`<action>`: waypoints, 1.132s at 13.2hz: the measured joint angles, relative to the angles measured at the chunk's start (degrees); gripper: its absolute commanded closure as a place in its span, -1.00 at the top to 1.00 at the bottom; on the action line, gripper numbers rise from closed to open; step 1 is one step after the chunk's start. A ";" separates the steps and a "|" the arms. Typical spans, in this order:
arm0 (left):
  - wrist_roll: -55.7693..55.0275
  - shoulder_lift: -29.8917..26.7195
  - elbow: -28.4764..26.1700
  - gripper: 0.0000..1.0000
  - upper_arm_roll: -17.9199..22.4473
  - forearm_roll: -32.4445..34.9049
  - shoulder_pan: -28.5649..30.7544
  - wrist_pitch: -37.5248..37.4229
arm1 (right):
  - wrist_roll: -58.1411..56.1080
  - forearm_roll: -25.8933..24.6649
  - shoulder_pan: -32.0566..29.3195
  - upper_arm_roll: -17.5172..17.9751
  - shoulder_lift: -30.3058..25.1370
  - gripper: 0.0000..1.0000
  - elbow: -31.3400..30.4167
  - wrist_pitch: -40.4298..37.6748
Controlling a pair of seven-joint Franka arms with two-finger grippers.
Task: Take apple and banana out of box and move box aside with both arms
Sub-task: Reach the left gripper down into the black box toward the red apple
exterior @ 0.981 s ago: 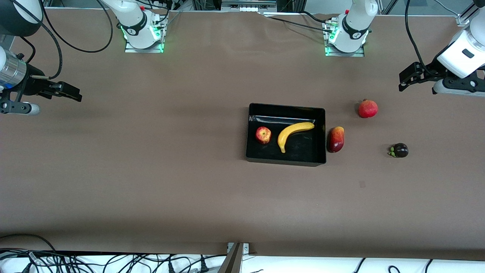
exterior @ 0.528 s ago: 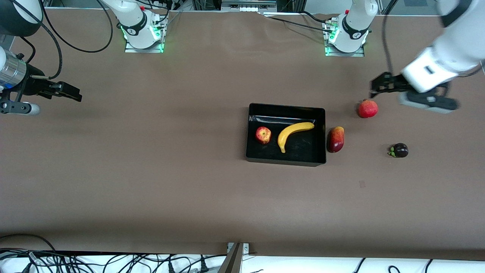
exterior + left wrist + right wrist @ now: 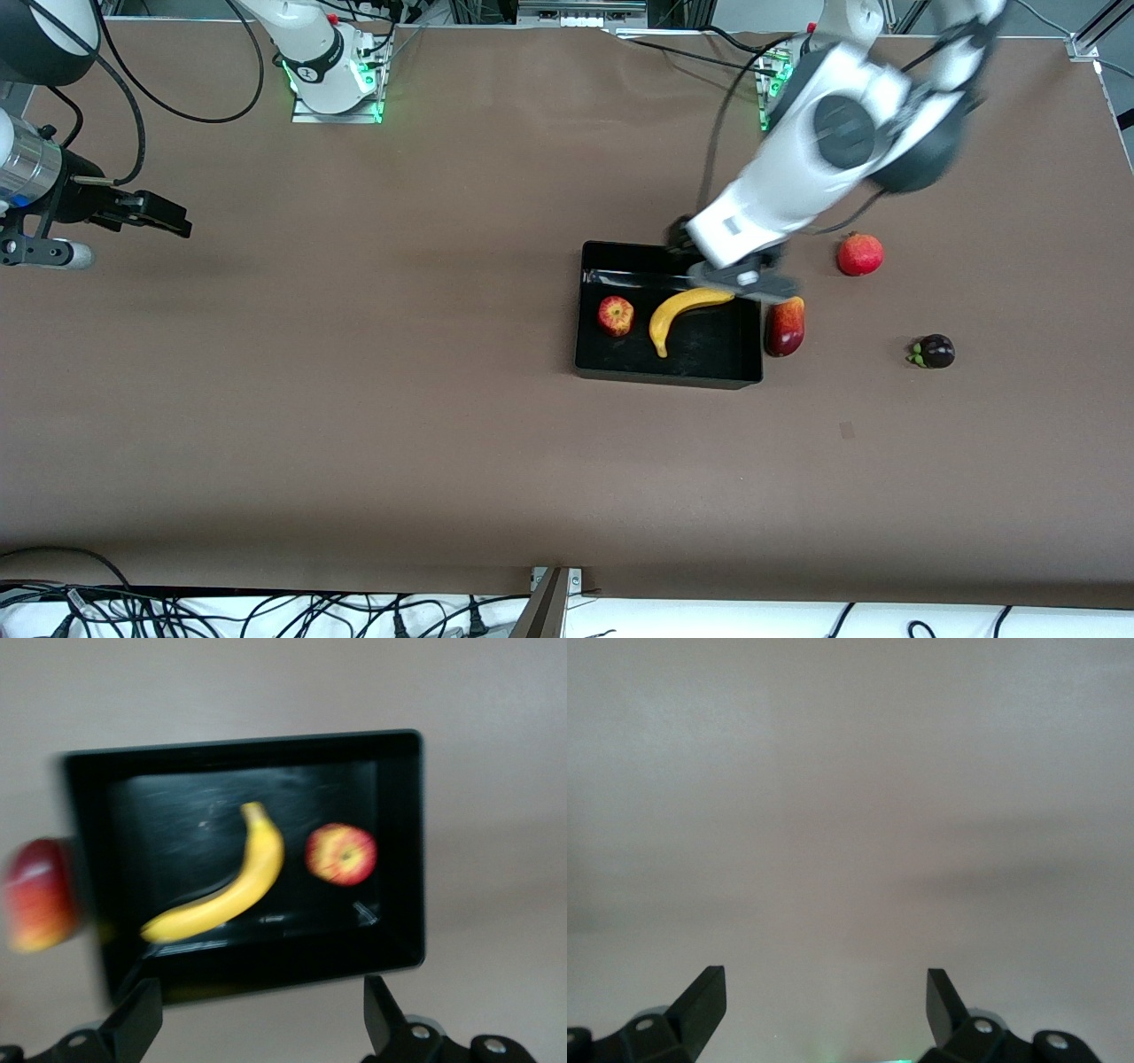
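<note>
The black box (image 3: 669, 379) sits mid-table. The yellow banana (image 3: 687, 315) and the red apple (image 3: 616, 315) lie inside it, side by side and apart. My left gripper (image 3: 680, 239) is open and empty, in the air over the box's rim on the side toward the arm bases. The left wrist view shows the box (image 3: 412, 842), the banana (image 3: 226, 895) and the apple (image 3: 341, 853), with the left gripper (image 3: 261, 985) over bare table beside the box wall. My right gripper (image 3: 173, 221) waits open and empty over the right arm's end of the table; the right wrist view shows the gripper (image 3: 824, 974) over bare table only.
An elongated dark-red fruit (image 3: 785, 325) lies against the box's outer wall toward the left arm's end, and shows in the left wrist view (image 3: 35, 895). A crowned pomegranate (image 3: 860, 253) and a small dark purple fruit (image 3: 933, 351) lie farther toward that end.
My left arm has swung quickly from the left arm's end of the table, past the pomegranate, to over the box's rim. The right arm and the fruits have not moved.
</note>
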 measured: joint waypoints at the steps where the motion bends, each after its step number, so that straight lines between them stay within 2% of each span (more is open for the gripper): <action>1: -0.19 3.34 0.00 1.00 0.02 0.00 -1.55 3.78 | 0.00 0.00 0.00 0.00 0.00 1.00 0.00 0.00; 5: -0.16 12.09 -0.05 1.00 0.05 0.00 -4.62 15.20 | 0.00 0.01 0.00 0.00 0.00 1.00 0.00 0.00; 11: -0.10 17.18 -0.42 1.00 0.30 3.21 -7.50 21.78 | 0.00 0.01 0.00 0.00 0.00 1.00 0.00 0.00; 15: 0.28 18.49 -0.43 1.00 1.27 3.75 -7.73 22.60 | 0.00 0.01 0.00 0.00 0.00 1.00 0.00 0.00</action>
